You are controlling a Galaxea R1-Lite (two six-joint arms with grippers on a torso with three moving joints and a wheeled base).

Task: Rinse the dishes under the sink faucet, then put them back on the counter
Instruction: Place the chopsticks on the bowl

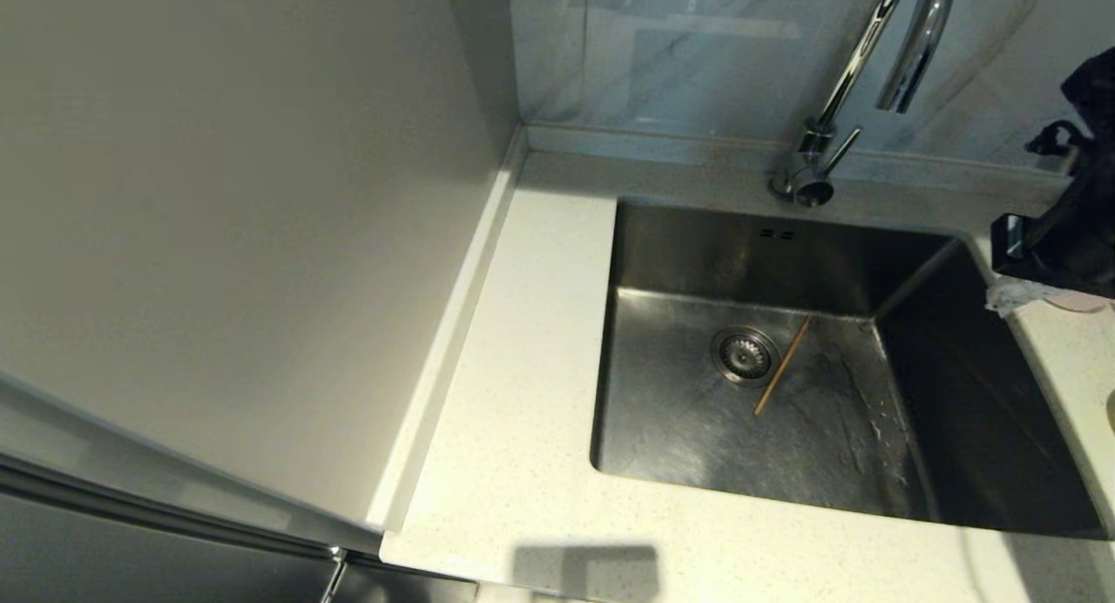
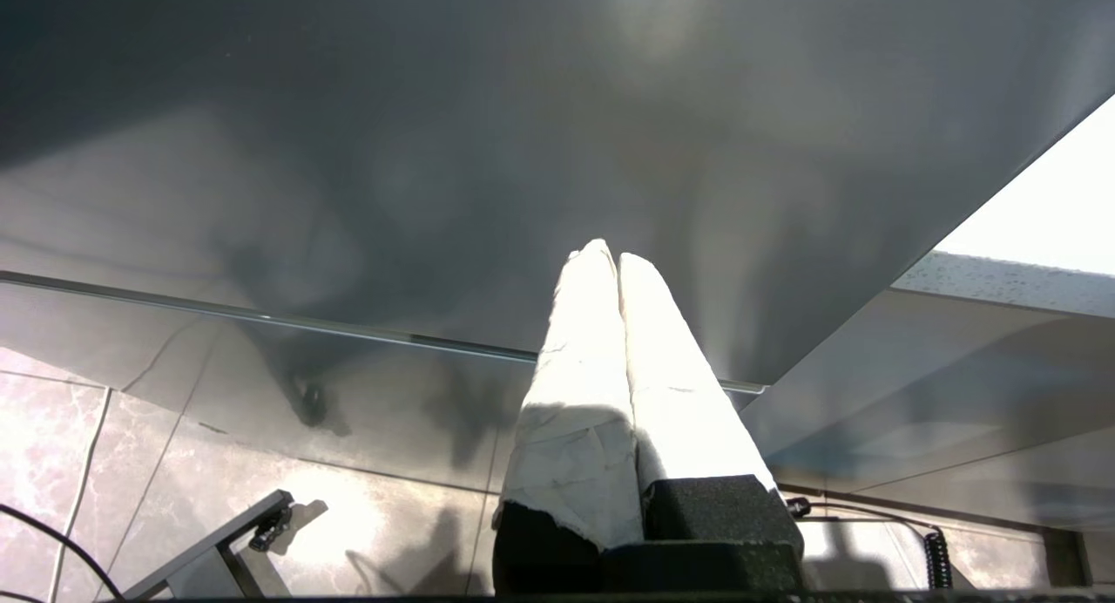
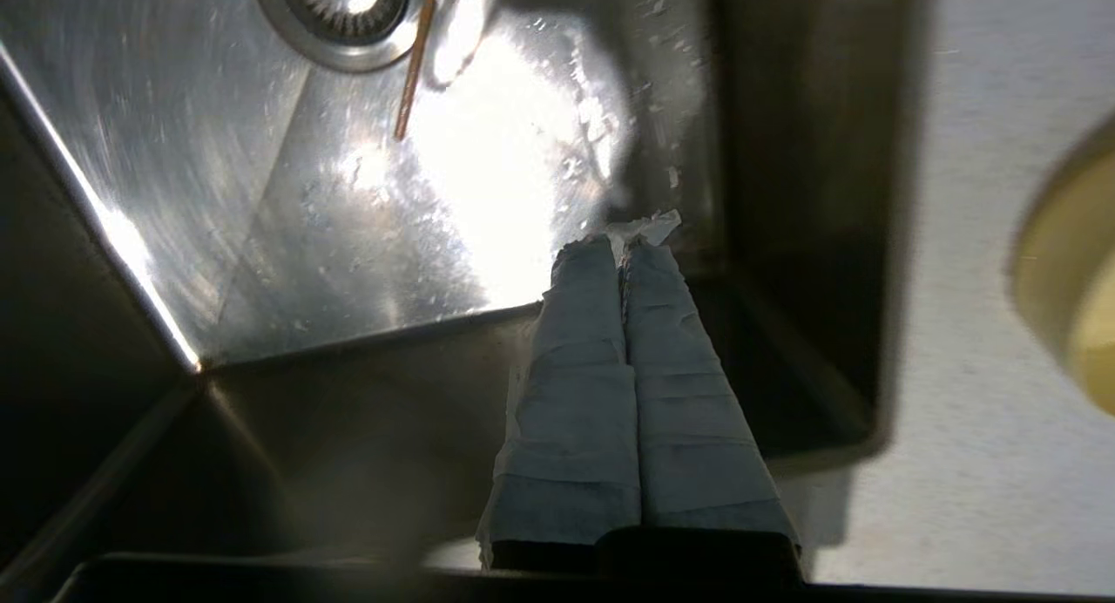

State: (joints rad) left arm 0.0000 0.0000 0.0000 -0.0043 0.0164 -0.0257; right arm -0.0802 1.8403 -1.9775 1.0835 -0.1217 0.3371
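One brown chopstick (image 1: 781,365) lies slanted on the floor of the steel sink (image 1: 679,411), beside the round drain (image 1: 745,355); it also shows as the chopstick (image 3: 415,63) in the right wrist view. The chrome faucet (image 1: 858,71) curves over the back rim. My right gripper (image 3: 623,241) hangs over the sink's right wall, its taped fingers pressed together with a crumpled white scrap between them. In the head view the right gripper (image 1: 1015,294) sits at the right rim, a pale pink bowl (image 1: 1082,301) just behind it. A yellow-green bowl (image 3: 1071,315) stands on the counter (image 3: 984,464). My left gripper (image 2: 610,254) is shut and parked low.
A beige wall panel (image 1: 244,237) bounds the counter's left strip (image 1: 523,394). The left gripper faces a dark glossy cabinet front (image 2: 523,106) above a tiled floor (image 2: 366,533). The yellow-green bowl's edge (image 1: 1111,411) shows at the right border.
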